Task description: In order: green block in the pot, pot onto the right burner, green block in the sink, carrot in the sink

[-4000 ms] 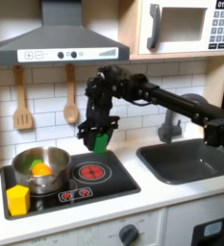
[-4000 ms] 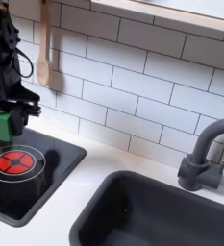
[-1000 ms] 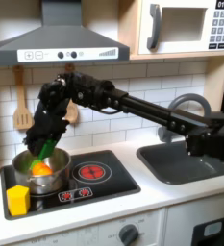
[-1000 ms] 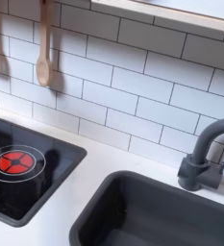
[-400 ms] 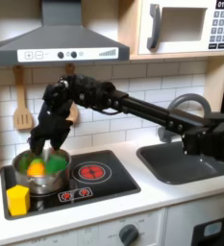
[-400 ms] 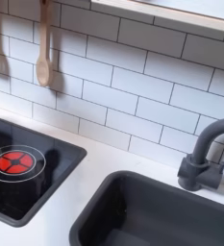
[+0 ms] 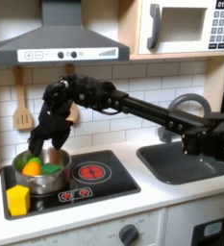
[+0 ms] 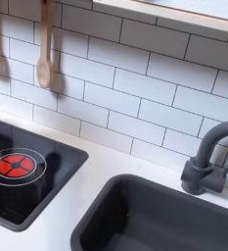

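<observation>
1. Now the gripper [image 7: 38,144] hangs just above the pot [image 7: 41,169] in the first exterior view, fingers spread and holding nothing.
2. Inside the pot lie the green block [image 7: 52,168] on the right and the carrot [image 7: 31,168] on the left.
3. A yellow block [image 7: 18,199] stands near the pot's front left.
4. Far right, the sink [image 7: 192,159] sits in the counter, the faucet [image 8: 205,160] behind it.

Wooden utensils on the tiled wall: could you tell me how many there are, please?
2: a spatula hangs left of a spoon in the first exterior view, whose bowl the arm partly hides.
</observation>
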`<control>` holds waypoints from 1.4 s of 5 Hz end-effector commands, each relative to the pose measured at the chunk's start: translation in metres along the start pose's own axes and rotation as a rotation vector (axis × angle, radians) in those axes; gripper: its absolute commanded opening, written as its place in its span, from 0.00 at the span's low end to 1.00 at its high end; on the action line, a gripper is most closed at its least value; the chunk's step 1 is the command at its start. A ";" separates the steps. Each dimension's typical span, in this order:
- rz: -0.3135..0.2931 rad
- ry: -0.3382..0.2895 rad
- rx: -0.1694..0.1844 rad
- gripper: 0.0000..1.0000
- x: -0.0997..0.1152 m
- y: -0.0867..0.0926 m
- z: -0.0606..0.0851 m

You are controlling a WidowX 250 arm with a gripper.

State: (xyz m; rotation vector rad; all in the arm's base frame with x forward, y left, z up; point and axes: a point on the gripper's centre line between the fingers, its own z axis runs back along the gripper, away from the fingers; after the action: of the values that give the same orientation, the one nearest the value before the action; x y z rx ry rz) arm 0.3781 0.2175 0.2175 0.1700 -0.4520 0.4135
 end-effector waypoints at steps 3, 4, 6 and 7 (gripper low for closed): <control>-0.093 0.057 -0.007 0.00 -0.014 -0.025 -0.020; -0.093 0.055 0.007 0.00 -0.016 -0.027 -0.019; -0.104 0.068 0.006 0.00 -0.022 -0.033 -0.024; -0.106 0.078 0.002 0.00 -0.026 -0.036 -0.027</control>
State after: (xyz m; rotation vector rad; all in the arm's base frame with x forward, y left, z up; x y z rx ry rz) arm 0.3819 0.1851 0.1782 0.1801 -0.3608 0.3183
